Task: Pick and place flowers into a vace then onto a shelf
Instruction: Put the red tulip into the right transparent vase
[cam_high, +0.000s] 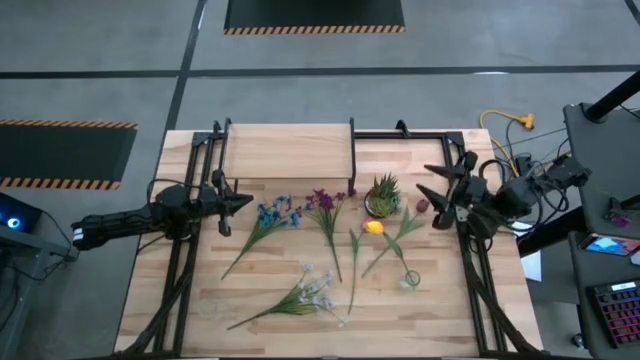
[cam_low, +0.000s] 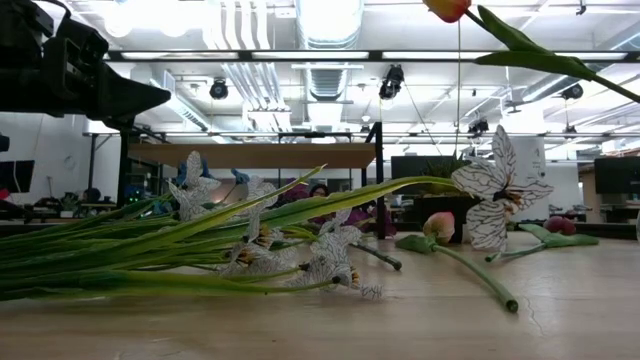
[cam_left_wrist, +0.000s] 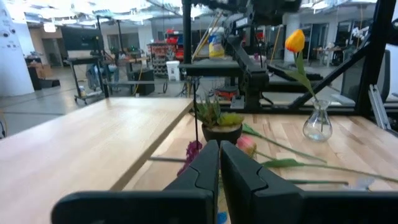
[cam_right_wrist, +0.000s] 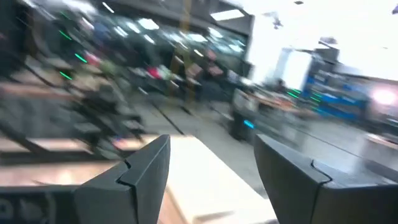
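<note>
Mostly the flowers (cam_high: 300, 235) lie lengthwise, blooms toward the shelf (cam_high: 288, 150).

A grey concrete floor (cam_high: 120, 60) surrounds the light wooden tabletop (cam_high: 250, 335), with black mats edged in orange-and-black hazard stripes (cam_high: 60, 150) at nine and twelve o'clock. Long white ceiling lights (cam_low: 330, 20) glow above silver ducts (cam_low: 240, 80).

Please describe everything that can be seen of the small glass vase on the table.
The glass vase is small and clear, with a round belly, a narrow neck and a flared lip. It stands upright on the light wooden table, toward the right arm's side, near the potted plant. One green stem with an orange-yellow bloom stands in it, leaning slightly. No gripper touches it.
</note>
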